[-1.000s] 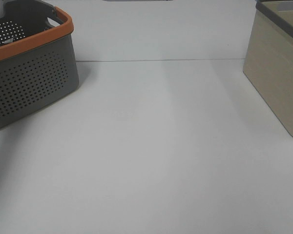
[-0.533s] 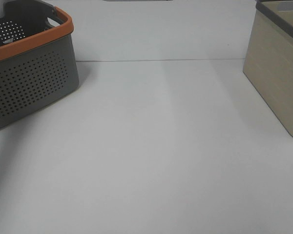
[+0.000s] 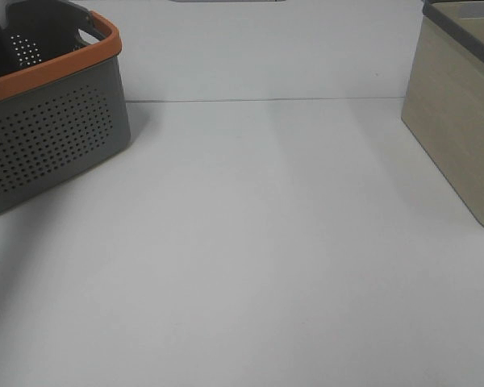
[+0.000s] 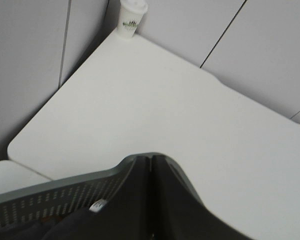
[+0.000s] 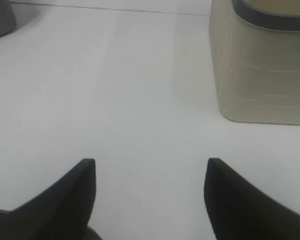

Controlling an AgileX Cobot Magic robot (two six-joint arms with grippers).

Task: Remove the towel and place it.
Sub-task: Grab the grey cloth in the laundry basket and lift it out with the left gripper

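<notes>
From the high camera, the grey basket (image 3: 56, 137) with its orange rim stands at the left back of the white bench (image 3: 266, 242), well apart from the beige bin (image 3: 460, 137) at the right. A dark shape shows inside the basket at the picture's edge, but I cannot tell whether it is arm or cloth. Neither hand is plainly seen here. The left wrist camera shows the left hand (image 4: 152, 165) with its fingers pressed together to a thin seam just above the basket's perforated wall. Nothing shows between the tips, so I cannot tell whether it has hold of anything. The towel (image 4: 60, 227) lies dark and bunched inside the basket just beside those fingers, its white tag (image 4: 97, 204) uppermost. A paper cup (image 4: 131, 15) stands at the bench's far corner. The right wrist camera shows the right hand (image 5: 150, 195) part open and empty over bare bench, with the bin ahead. The towel looks soft, light and limp, so it will sag and trail. A pinch on a raised fold near the tagged corner seems best.
</notes>
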